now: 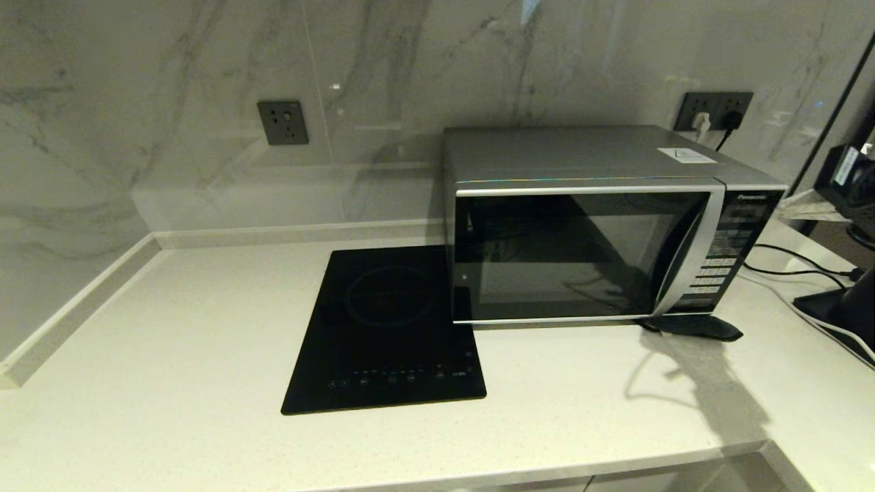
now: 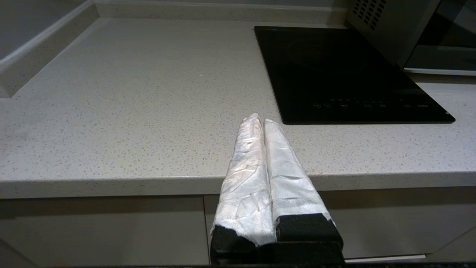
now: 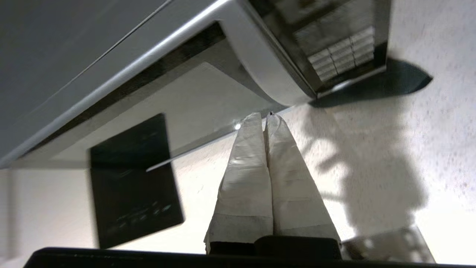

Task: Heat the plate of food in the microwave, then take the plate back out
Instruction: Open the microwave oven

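The silver microwave point(image 1: 581, 225) stands at the back right of the counter with its dark glass door point(image 1: 574, 256) closed. The plate of food is out of view; nothing shows through the door. Only my right gripper appears in the head view. In the left wrist view my left gripper point(image 2: 260, 121) is shut and empty, held off the counter's front edge, left of the hob. In the right wrist view my right gripper point(image 3: 264, 116) is shut and empty over the counter, its tips near the bottom of the curved handle point(image 3: 260, 70), beside the button panel point(image 3: 334, 52).
A flat black induction hob point(image 1: 386, 328) lies left of the microwave. A dark flat pad point(image 1: 697, 328) sticks out under the microwave's front right corner. Black and white cables point(image 1: 793, 266) and a dark device point(image 1: 847, 307) sit at the right edge. Marble walls bound the back and left.
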Controlling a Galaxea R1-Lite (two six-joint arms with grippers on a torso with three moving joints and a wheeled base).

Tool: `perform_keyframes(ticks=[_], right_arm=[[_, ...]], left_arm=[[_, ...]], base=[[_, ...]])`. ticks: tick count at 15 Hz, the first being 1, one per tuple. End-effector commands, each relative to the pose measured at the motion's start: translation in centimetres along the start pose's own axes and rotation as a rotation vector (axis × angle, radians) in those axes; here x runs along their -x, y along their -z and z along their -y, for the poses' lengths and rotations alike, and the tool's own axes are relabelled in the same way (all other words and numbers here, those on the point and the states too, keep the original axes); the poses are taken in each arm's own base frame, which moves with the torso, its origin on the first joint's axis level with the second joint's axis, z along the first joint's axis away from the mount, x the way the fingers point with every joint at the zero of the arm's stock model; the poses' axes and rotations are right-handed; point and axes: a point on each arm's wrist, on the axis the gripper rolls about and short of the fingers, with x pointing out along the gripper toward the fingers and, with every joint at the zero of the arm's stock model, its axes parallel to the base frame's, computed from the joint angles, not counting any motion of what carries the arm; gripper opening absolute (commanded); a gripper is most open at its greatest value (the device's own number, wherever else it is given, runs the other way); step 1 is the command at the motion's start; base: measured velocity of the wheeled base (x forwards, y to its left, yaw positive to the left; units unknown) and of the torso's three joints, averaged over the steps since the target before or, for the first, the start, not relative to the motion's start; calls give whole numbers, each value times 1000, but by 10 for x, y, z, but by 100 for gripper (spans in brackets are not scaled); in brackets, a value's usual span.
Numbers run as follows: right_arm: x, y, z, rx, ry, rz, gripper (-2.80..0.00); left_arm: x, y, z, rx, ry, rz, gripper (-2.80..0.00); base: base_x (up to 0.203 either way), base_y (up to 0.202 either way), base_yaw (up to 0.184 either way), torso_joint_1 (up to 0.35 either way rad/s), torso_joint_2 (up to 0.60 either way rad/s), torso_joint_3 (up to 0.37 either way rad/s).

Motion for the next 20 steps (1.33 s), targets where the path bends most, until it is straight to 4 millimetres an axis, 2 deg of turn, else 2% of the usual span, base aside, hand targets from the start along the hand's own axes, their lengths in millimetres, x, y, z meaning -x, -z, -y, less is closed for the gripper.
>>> perform_keyframes(ticks=[1, 5, 9, 13, 16, 20], right_arm=[[7, -9, 29, -74, -49, -33, -280], [-14, -21, 79, -204, -255, -175, -280], [-72, -15, 131, -321, -310, -295, -280], [-128, 15, 178, -259, -246, -358, -280], [-155, 21, 195, -235, -197, -360, -280], [-176, 24, 196, -209, -185, -365, -280]], left_arm=[[0, 0, 0, 1, -1, -1, -280], [0, 0, 0, 1, -1, -1, -280], [0, 0, 0, 1, -1, -1, -280], [0, 0, 0, 1, -1, -1, -280], [0, 0, 0, 1, -1, -1, -280], [0, 0, 0, 1, -1, -1, -280]], base=[[0, 0, 0, 0, 0, 0], [0, 0, 0, 0, 0, 0], [0, 0, 0, 0, 0, 0], [0, 0, 0, 0, 0, 0], [0, 0, 0, 0, 0, 0], [0, 0, 0, 0, 0, 0]])
